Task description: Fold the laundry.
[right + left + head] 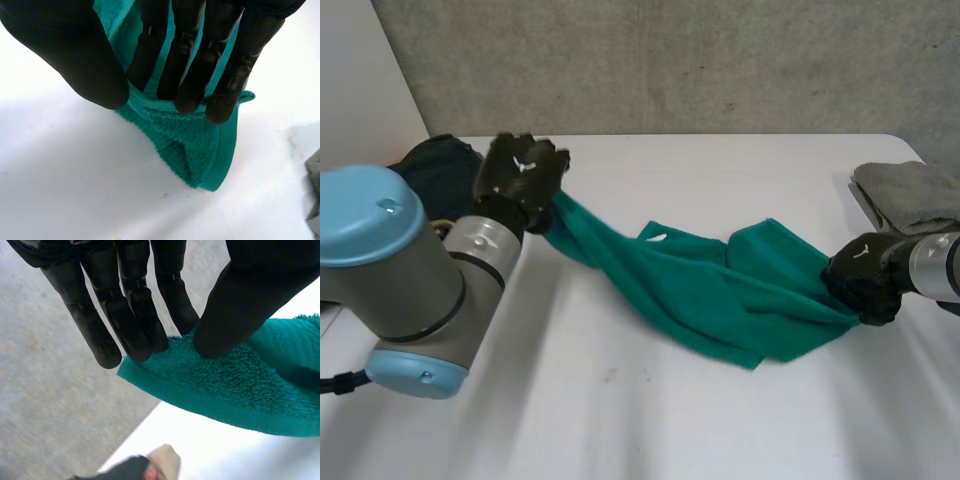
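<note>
A teal towel [720,290] lies stretched and rumpled across the middle of the white table [620,420]. My left hand [523,175] is raised above the table's back left and pinches one end of the towel [220,385] between its thumb and straight fingers [135,325]. My right hand [865,275] is low at the table's right side, shut on the towel's other end [195,145], which bunches between its thumb and fingers [200,75].
A folded grey cloth [910,195] lies at the table's right edge behind my right hand. A dark cloth heap [435,170] sits at the back left. A concrete wall [670,60] stands behind the table.
</note>
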